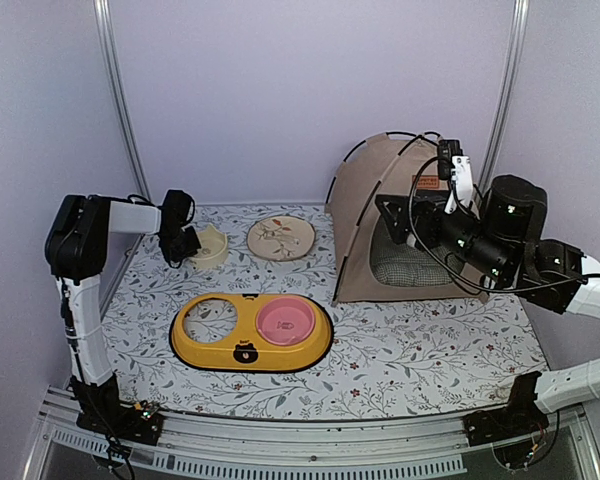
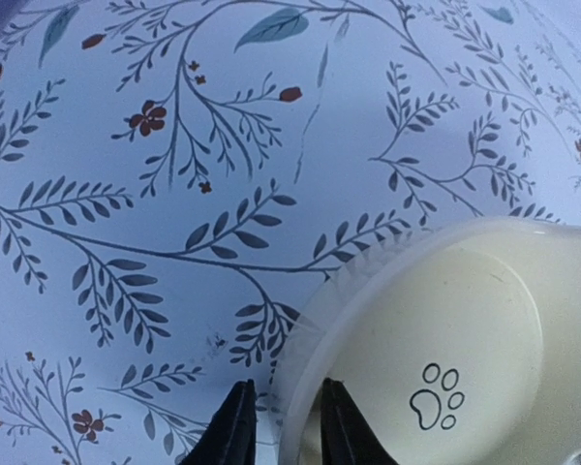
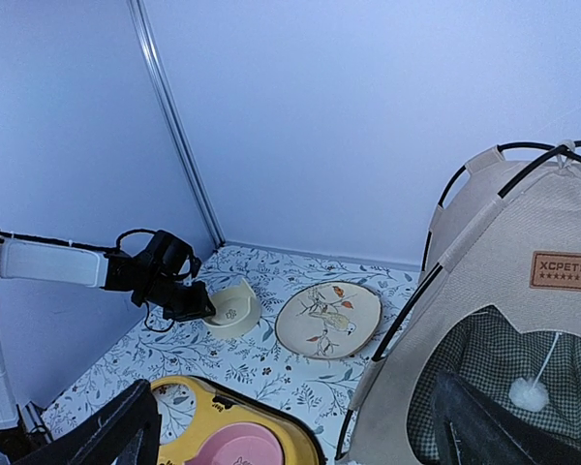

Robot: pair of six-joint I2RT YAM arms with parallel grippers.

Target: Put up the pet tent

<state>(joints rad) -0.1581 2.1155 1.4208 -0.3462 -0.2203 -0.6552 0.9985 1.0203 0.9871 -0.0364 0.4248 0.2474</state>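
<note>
Lab booth: plain walls (image 1: 280,90), aluminium posts (image 1: 122,100).

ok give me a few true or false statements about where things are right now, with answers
1. The pink bowl sits in the right-hand hole of the yellow feeder. True.
2. The left end effector straddles the patterned plate's rim. False: it straddles the rim of the cream bowl.
3. The pet tent lies collapsed flat on the table. False: it stands upright.
4. The right end effector is open. True.
5. A white pompom hangs in the tent's opening. True.
</note>
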